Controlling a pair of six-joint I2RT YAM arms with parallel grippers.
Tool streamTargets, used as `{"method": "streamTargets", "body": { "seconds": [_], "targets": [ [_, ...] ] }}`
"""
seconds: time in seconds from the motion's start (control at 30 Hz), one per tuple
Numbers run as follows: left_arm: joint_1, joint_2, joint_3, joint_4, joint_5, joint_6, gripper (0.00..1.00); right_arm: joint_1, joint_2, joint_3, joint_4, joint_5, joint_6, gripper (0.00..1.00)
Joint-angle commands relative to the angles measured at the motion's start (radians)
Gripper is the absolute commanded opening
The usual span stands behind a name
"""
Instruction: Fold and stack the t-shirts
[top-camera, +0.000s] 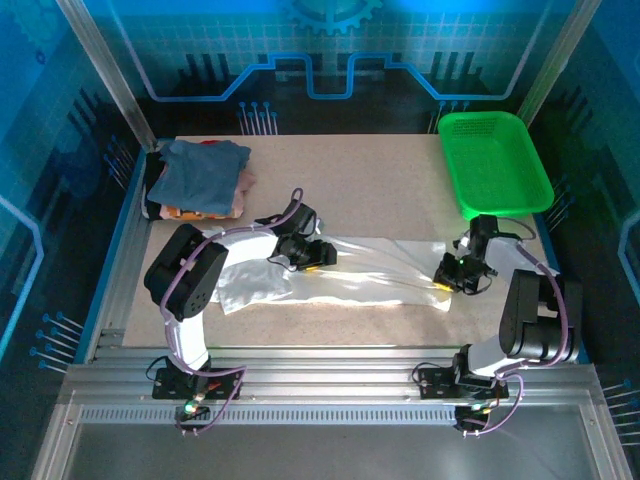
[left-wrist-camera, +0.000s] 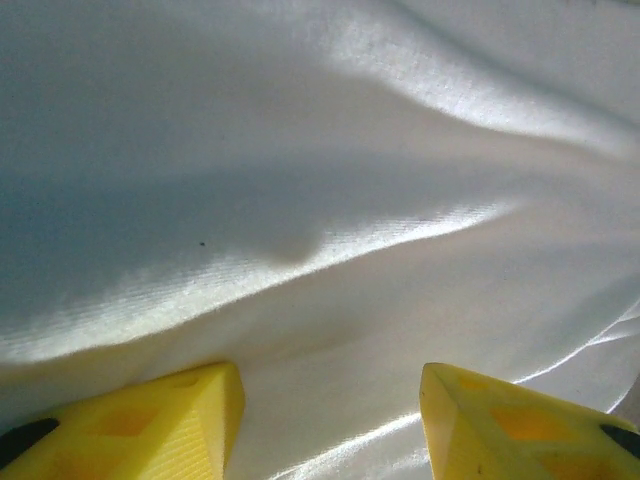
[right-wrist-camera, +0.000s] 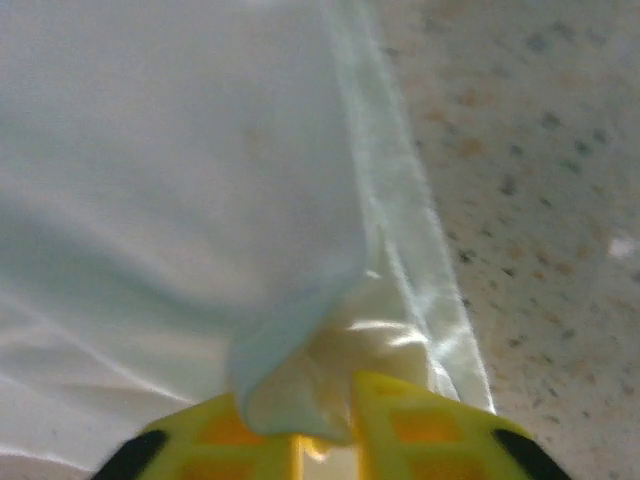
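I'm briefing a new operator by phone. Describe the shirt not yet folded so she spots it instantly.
On the speckled table, look nearer than the green basket at far right and the pile of shirts at far left. The white t-shirt lies spread in a long band across the middle. It alone is white and loose; the others are coloured and stacked.

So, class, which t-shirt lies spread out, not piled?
The white t-shirt, stretched out; the slate-blue shirt tops a heap of others at the far left.
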Motion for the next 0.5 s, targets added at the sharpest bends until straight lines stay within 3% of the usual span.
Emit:
{"method": "streamTargets", "body": {
  "seconds": [0.0, 0.07, 0.33, 0.47],
  "targets": [
    [0.018, 0.046, -0.063, -0.152, -0.06, 0.023, 0.54, -0.029, -0.077, 0.009, -0.019, 0.013, 0.096, 0.44],
    [0.018, 0.042, -0.055, -0.142, -0.038, 0.025, 0.55, -0.026, -0.126, 0.028, -0.02, 0.013, 0.13, 0.53],
    [0.017, -0.032, 0.068, -0.207, -0.009, 0.028, 0.58, 0.057, -0.245, 0.106, 0.044, -0.065, 0.163, 0.69],
    [0.028, -0.122, 0.131, -0.289, -0.043, 0.015, 0.6, 0.153, -0.138, 0.201, 0.003, -0.073, 0.151, 0.65]
  ]
}}
